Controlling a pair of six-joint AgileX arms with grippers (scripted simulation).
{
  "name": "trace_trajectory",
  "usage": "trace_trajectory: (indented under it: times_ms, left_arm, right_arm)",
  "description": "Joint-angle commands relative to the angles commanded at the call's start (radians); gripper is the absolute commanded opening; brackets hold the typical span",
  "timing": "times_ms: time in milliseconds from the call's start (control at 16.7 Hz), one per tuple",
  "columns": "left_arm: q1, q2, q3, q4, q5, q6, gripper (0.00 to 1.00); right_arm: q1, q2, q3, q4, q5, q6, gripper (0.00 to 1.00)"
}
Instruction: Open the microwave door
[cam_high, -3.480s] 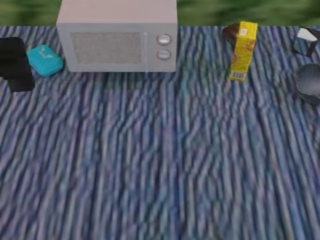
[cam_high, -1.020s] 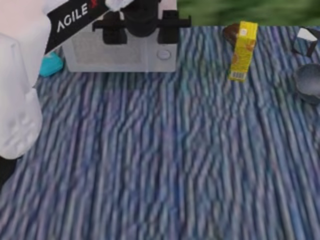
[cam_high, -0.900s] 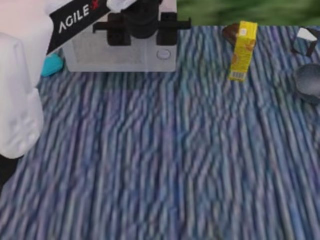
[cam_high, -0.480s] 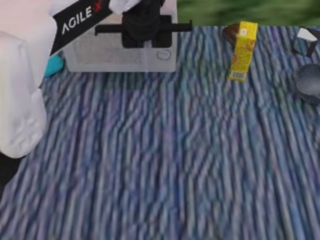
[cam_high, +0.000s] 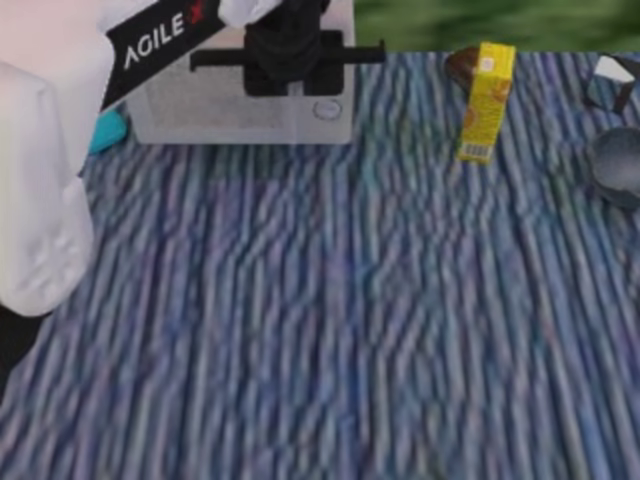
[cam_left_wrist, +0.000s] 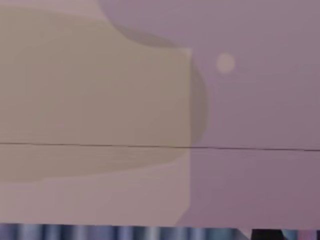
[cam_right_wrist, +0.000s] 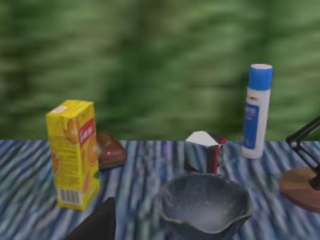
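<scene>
Our left claw (cam_high: 285, 62) sits at the microwave door (cam_high: 215, 108) near the worktop's far-left corner, its spread unreadable; we should pull in an arc, following the hinge.

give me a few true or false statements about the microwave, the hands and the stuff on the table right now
1. The left hand is at the front of the microwave, near where the door meets the knob panel. True.
2. The door hangs wide open. False: in the top view it lies flush with the microwave's front.
3. The juice box stands to the left of the microwave. False: it stands to its right, beside a brown thing.
4. A grey bowl sits near the table's right edge. True.
5. The right hand is on the microwave. False: its wrist view faces the bowl and a blue-capped bottle, away from the microwave.
</scene>
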Motion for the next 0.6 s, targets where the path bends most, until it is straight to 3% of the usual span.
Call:
trace_trajectory:
  times_ms: [600]
  left_arm:
    - [-0.004,-0.109,-0.177,0.084,-0.025,-0.019,0.0]
  right_arm:
    - [0.0,0.0,0.0,0.0,0.0,0.0,1.0]
